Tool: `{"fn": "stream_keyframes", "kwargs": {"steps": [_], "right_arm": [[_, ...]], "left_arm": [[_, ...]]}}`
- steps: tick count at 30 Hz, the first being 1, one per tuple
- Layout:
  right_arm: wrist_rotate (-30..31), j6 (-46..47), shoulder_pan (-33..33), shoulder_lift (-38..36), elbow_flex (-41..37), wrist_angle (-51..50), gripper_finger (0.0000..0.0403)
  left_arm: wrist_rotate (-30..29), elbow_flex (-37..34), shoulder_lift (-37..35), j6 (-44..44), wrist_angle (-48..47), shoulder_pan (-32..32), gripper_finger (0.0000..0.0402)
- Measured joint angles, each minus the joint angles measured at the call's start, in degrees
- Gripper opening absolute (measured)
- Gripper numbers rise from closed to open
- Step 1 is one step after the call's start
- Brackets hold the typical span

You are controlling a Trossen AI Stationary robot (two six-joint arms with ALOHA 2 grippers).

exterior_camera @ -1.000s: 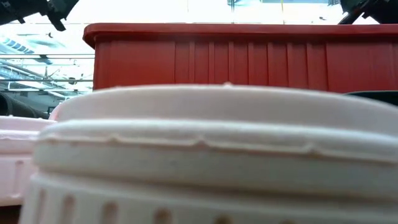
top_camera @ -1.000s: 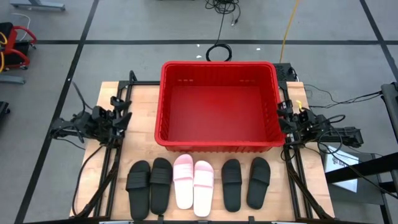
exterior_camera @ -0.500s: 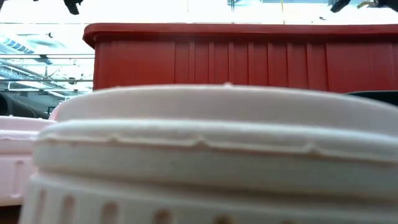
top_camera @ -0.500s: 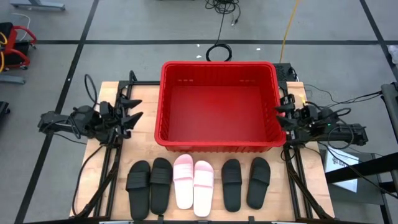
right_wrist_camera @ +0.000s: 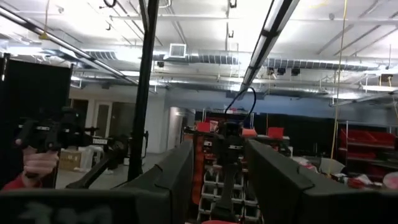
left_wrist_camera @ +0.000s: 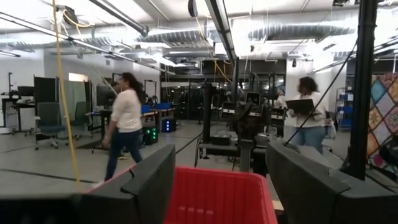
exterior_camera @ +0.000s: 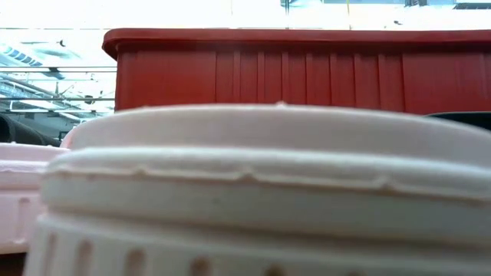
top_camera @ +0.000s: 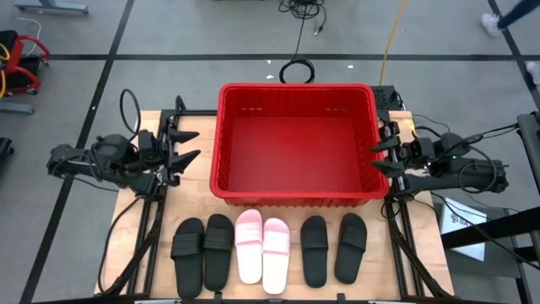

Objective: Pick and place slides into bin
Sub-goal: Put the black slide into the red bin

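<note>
Slides (top_camera: 270, 249), four black and two pale pink, lie in a row at the table's six o'clock edge, just below the empty red bin (top_camera: 297, 196). Left gripper (top_camera: 184, 145) at nine o'clock and right gripper (top_camera: 377, 157) at three flank the bin, fingers spread, holding nothing. Two people (left_wrist_camera: 124, 134) stand in the room beyond.
</note>
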Motion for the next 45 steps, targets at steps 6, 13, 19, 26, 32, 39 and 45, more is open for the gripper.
{"fn": "stream_keyframes", "kwargs": {"steps": [6,13,19,26,32,39,45], "right_arm": [[-4.0,0.2,0.0,4.7,5.8,-0.9,0.0141],[-5.7,-1.4,0.0,10.4,16.9,-8.9,0.0141],[-5.3,-0.9,0.0,17.0,29.7,-19.1,0.0141],[-4.1,0.8,0.0,24.6,41.3,-30.2,0.0141],[-4.1,1.6,2.5,29.6,46.0,-33.7,0.0141],[-4.0,1.4,9.5,35.2,51.2,-38.3,0.0141],[3.7,-0.4,17.5,38.0,54.7,-41.9,0.0141]], "left_arm": [[0.1,2.4,0.8,1.5,-0.3,-1.3,0.0255],[0.1,2.8,0.9,1.6,-0.5,-1.9,0.0255],[0.0,2.8,0.9,1.6,-0.5,-1.9,0.0255],[0.0,2.8,0.9,1.7,-0.5,-1.9,0.0255],[0.0,2.8,0.9,2.2,-0.5,-1.9,0.0255],[-0.1,2.8,0.9,2.6,-0.5,-1.9,0.0255],[-0.1,2.8,0.9,2.6,-0.5,-1.9,0.0255]]}}
